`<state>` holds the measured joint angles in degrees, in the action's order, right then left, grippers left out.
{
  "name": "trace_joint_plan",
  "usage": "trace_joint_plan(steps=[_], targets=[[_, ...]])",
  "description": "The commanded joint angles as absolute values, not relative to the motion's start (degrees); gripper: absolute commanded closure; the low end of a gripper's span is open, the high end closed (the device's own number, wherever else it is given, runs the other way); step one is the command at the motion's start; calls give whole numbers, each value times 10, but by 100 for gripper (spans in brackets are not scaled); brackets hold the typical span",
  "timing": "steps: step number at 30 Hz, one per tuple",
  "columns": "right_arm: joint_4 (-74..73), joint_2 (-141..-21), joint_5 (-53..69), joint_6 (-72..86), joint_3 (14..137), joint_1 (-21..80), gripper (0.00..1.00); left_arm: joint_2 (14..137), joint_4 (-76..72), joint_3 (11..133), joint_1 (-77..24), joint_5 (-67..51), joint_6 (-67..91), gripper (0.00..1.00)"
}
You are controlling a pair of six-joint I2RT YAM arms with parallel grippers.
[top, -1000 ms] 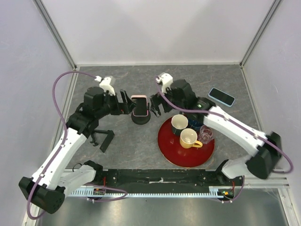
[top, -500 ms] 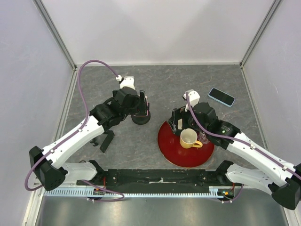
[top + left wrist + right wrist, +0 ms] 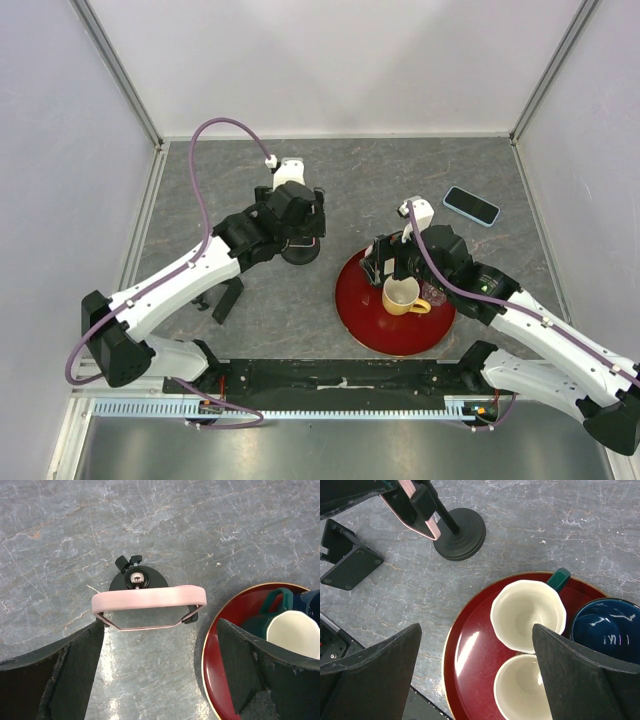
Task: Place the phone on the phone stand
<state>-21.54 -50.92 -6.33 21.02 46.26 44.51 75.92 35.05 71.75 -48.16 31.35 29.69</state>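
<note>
Since a second ago, the right tool (image 3: 475, 630) has withdrawn from the stand to hang over the glossy red round tray (image 3: 470, 650), jaws spread and empty. The left tool (image 3: 159, 625) has moved above the pink-cased flat phone (image 3: 149, 597), jaws open on either side of it, not clamping. The phone sits in the black round-based stand (image 3: 138, 577) on the veined grey stone-look table (image 3: 210, 525). We judge placement essentially complete.
</note>
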Motion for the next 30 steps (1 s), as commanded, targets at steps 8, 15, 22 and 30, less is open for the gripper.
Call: trace_joint_plan(steps=[8, 15, 22, 30], targets=[[-201, -505, -43, 237, 462, 446, 2, 817, 381, 798, -499, 420, 340, 1], [-204, -495, -58, 223, 463, 445, 2, 802, 395, 790, -499, 423, 345, 1], [-202, -490, -58, 228, 459, 446, 2, 817, 384, 800, -492, 410, 334, 1], [-211, -468, -2, 232, 445, 445, 2, 803, 349, 774, -472, 374, 309, 7]])
